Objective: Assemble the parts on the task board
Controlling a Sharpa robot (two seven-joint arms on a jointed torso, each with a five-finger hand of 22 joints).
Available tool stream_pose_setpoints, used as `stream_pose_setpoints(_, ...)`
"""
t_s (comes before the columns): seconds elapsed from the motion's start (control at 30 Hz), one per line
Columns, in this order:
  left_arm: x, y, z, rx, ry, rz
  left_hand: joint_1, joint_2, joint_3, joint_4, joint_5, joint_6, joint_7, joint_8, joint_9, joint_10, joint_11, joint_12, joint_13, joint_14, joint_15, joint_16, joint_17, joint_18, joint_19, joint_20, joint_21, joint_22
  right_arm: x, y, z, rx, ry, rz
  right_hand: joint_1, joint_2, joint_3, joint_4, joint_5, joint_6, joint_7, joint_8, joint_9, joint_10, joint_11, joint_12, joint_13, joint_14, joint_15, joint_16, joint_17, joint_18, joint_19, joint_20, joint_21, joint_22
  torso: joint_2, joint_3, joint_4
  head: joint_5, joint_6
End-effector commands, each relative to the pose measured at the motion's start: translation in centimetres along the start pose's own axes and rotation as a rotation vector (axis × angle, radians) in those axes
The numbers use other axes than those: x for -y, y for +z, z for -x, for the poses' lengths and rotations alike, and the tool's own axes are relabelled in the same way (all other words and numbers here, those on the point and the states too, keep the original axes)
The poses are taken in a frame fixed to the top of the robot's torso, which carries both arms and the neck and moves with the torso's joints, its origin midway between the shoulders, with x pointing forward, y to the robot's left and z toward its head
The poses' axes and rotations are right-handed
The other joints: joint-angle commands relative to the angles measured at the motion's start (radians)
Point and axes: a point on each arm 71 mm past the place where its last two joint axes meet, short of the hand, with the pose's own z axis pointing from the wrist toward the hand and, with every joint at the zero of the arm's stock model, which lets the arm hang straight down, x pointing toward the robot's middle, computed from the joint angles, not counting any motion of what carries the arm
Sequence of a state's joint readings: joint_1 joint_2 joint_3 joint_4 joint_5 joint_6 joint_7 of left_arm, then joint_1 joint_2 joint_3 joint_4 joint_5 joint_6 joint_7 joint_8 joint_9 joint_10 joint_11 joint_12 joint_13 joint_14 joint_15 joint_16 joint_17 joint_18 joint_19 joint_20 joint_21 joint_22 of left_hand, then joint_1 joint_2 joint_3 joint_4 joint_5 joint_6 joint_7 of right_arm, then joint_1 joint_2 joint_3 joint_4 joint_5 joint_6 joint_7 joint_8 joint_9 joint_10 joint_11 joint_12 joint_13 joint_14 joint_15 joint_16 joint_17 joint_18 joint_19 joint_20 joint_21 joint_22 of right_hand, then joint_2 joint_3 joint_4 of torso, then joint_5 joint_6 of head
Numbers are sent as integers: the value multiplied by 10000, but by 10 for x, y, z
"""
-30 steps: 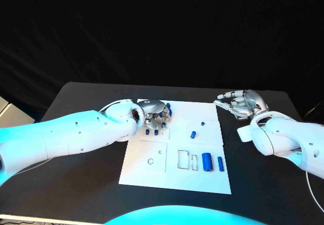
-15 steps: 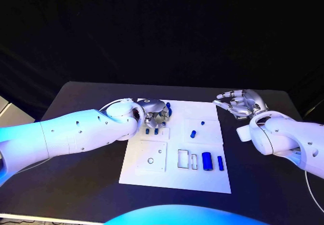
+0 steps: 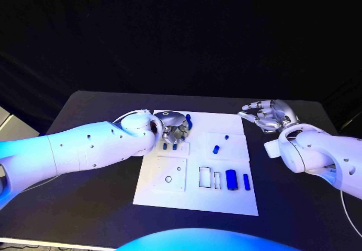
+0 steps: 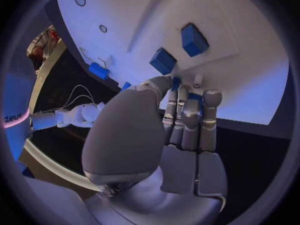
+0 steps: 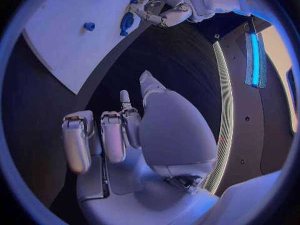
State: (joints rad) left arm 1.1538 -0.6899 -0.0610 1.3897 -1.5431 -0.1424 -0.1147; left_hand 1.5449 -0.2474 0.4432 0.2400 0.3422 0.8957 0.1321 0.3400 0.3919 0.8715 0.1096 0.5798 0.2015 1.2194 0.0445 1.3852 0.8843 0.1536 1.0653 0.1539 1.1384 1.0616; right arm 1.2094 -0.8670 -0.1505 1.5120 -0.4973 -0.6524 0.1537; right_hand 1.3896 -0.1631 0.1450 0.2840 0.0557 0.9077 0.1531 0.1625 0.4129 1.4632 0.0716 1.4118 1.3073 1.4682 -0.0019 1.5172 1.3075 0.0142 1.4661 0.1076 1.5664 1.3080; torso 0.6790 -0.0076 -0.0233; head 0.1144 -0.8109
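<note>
The white task board (image 3: 198,194) lies in the middle of the table. My left hand (image 3: 172,128) hovers over the board's far left corner and pinches a small blue part (image 3: 188,122) between thumb and fingers; another blue part lies on the board by that hand (image 5: 164,11) in the right wrist view. Two small blue parts (image 3: 165,147) stand in the board just below the hand, seen as blue blocks (image 4: 194,40) beyond my fingers (image 4: 187,115). My right hand (image 3: 269,116) stays off the board's far right corner, empty, fingers apart.
More blue parts sit on the board: two small ones (image 3: 216,149) mid-right, a thick cylinder (image 3: 230,180) and a thin rod (image 3: 246,182) near the front right. Empty slots (image 3: 204,177) and a round hole (image 3: 168,179) lie left of them.
My left hand with the blue part has shifted very slightly over the board's corner. The right hand has stayed where it was.
</note>
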Motion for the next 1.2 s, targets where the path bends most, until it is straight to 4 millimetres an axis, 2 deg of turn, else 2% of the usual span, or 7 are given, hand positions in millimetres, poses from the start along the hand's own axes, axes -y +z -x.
stream_pose_setpoints(0.03,2,1,-1,-164,82,-44,51,-19,86,-9,-30,38,11,-91,-27,123,7,-74,-44,149,1,83,91,-121,52,-51,74,47,-1,0,-2,-186,-21,150,-26,68,-58,-29,42,-65,18,56,12,-74,-2,5,1474,720,-4,-48,1401,-138,1037,-42,26,2617,5,1,6,10,-2)
stream_pose_setpoints(0.33,2,3,-1,-175,79,-69,11,10,255,-134,-42,116,-7,-194,-56,357,-63,-187,-146,347,-51,221,227,-165,220,-90,298,291,-2,0,-3,-202,-15,160,-26,70,-59,-28,42,-65,18,58,12,-76,-2,2,1471,717,-4,-55,1388,-138,1037,-43,27,2617,-1,2,-2,-1,8)
stream_pose_setpoints(0.5,3,4,-1,-168,78,-77,293,222,738,-669,-167,445,60,-275,-19,1160,-313,-261,-214,1012,-280,519,1019,-297,793,-306,899,916,-2,0,-2,-197,-15,161,-35,85,-62,-21,41,-66,18,63,14,-73,-2,5,1473,720,-5,-50,1398,-137,1036,-43,24,2615,3,-3,0,-19,6)
stream_pose_setpoints(0.6,3,4,-1,-75,68,-88,347,286,1005,-1019,-217,622,69,-360,-6,1447,-365,-372,-228,1203,-350,552,1156,-361,1026,-381,1186,1205,-2,-1,-2,-193,-15,162,-35,85,-62,-21,41,-66,18,63,14,-73,-2,5,1473,720,-5,-50,1398,-137,1036,-43,24,2615,2,-5,1,-21,4)
stream_pose_setpoints(0.77,3,4,1,194,37,-159,221,333,1232,-1391,-288,864,41,-473,15,1735,-422,-426,-145,1381,-416,585,1305,-417,1226,-427,1454,1484,-2,-1,-2,-187,-15,167,-35,85,-62,-21,41,-66,18,63,14,-73,-2,5,1473,720,-5,-50,1398,-137,1036,-43,24,2615,-2,-6,7,-25,4)
stream_pose_setpoints(1.2,5,-1,11,918,-513,-536,14,335,1319,-1513,-318,978,62,-558,30,1834,-413,-538,-111,1444,-419,586,1332,-439,1288,-426,1540,1578,-2,-1,-2,-192,-13,187,-46,98,-66,-14,41,-68,17,67,15,-76,-2,0,1468,718,-5,-57,1386,-137,1036,-44,24,2615,-10,-5,12,-9,55)
